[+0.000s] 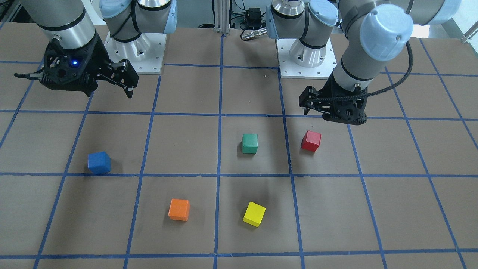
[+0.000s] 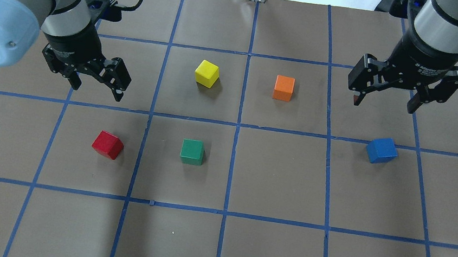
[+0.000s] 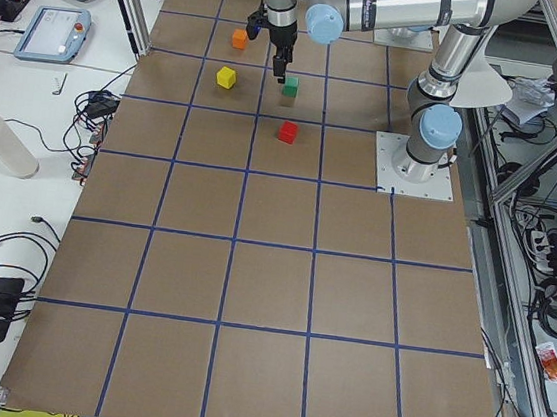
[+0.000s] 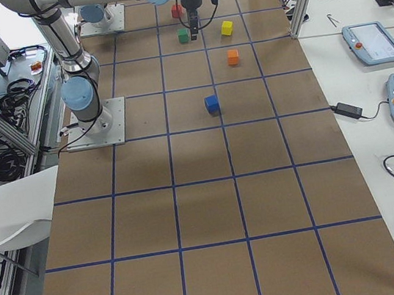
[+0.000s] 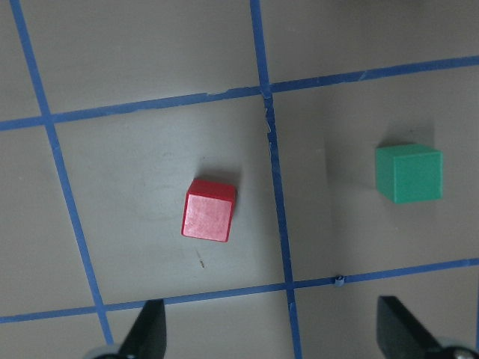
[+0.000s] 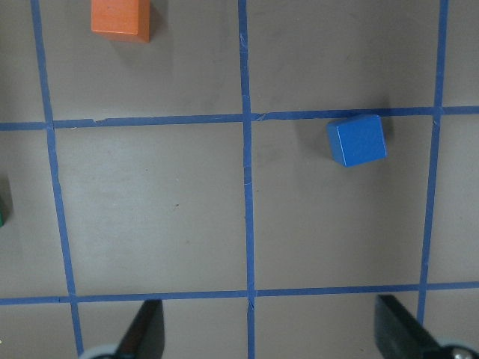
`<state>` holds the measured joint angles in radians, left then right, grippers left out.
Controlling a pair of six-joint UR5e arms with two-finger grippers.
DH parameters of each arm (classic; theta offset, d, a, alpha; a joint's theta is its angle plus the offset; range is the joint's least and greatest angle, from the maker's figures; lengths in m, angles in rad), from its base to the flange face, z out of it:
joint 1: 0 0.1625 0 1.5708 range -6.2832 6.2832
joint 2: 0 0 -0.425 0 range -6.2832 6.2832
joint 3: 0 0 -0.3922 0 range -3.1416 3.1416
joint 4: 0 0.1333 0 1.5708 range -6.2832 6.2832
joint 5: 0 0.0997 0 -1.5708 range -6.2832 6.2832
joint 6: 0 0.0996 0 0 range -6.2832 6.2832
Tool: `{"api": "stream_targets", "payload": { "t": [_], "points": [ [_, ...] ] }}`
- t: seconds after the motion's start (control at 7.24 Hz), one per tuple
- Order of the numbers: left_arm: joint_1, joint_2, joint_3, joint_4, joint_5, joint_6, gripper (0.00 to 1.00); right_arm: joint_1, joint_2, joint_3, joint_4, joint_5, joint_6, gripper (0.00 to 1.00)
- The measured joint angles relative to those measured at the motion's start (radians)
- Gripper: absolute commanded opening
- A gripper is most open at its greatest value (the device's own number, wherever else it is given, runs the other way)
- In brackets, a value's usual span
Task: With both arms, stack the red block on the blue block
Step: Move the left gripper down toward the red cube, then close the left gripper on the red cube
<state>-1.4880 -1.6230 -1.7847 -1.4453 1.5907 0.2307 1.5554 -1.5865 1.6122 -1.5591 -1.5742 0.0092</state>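
The red block (image 2: 108, 144) lies on the brown table at the left; it also shows in the front view (image 1: 311, 141) and in the left wrist view (image 5: 209, 210). My left gripper (image 2: 98, 89) hangs open and empty above the table, just beyond the red block. The blue block (image 2: 381, 150) lies at the right; it also shows in the front view (image 1: 99, 162) and in the right wrist view (image 6: 358, 140). My right gripper (image 2: 384, 104) hangs open and empty above the table, beyond the blue block.
A green block (image 2: 192, 151) lies right of the red one. A yellow block (image 2: 207, 73) and an orange block (image 2: 283, 88) lie farther out near the middle. Blue tape lines grid the table. The arm bases (image 1: 304, 56) stand at the robot's edge.
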Motion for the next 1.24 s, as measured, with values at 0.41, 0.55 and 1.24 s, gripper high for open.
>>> {"api": "stream_targets", "payload": {
  "t": [0.41, 0.55, 1.24],
  "points": [
    [0.058, -0.045, -0.233, 0.299, 0.012, 0.115, 1.00, 0.000, 0.000, 0.001, 0.001, 0.000, 0.001, 1.00],
    [0.068, -0.056, -0.299, 0.389, 0.018, 0.138, 1.00, 0.000, 0.000, 0.001, 0.001, 0.000, 0.001, 1.00],
    [0.074, -0.141, -0.389, 0.560, 0.019, 0.170, 0.00, 0.000, 0.000, 0.004, 0.001, 0.000, 0.002, 1.00]
  ]
}}
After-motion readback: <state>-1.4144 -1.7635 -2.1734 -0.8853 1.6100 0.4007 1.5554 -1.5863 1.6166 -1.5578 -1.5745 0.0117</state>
